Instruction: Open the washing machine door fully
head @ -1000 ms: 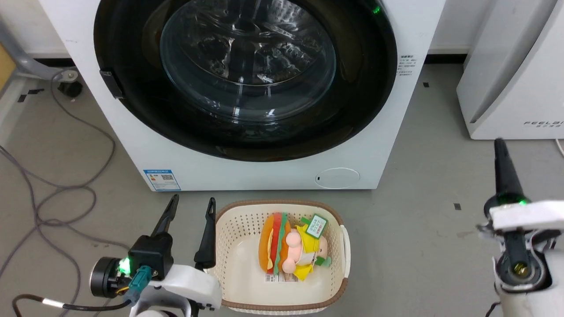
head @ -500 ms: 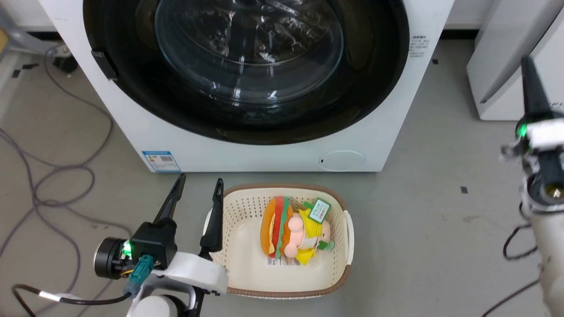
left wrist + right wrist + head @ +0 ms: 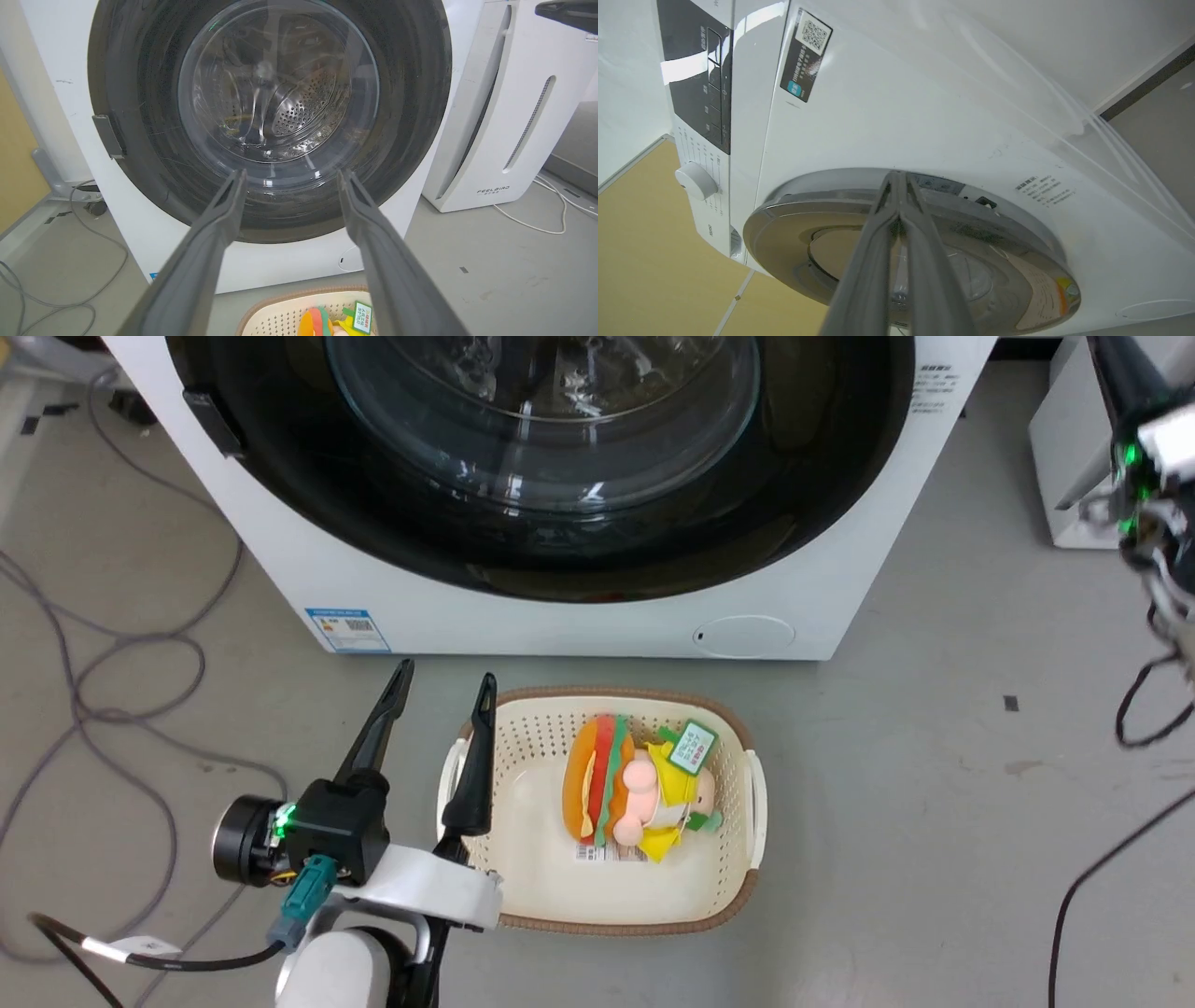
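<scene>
The washing machine door (image 3: 803, 476) is a glossy black ring around a clear glass bowl, lying flat against the white machine's front. My left gripper (image 3: 443, 681) stands open low on the floor side, beside the basket, empty. Its wrist view looks straight at the door (image 3: 411, 93) between the spread fingers. My right gripper (image 3: 899, 176) is shut, holding nothing, its tips pointing at the door's (image 3: 794, 228) rim from the side. In the head view the right gripper (image 3: 1116, 373) is at the upper right, tips cut off by the frame edge.
A cream basket (image 3: 747, 896) holding a hot-dog toy (image 3: 635, 789) and a doll in yellow sits on the floor before the machine. A small round white flap (image 3: 744, 637) is low on the front. Grey cables (image 3: 112, 709) lie left; a white appliance (image 3: 514, 116) stands right.
The camera has shifted, so the machine sits higher in the picture. My right gripper has risen from the lower right to the upper right, level with the door's right side. The left gripper stays open.
</scene>
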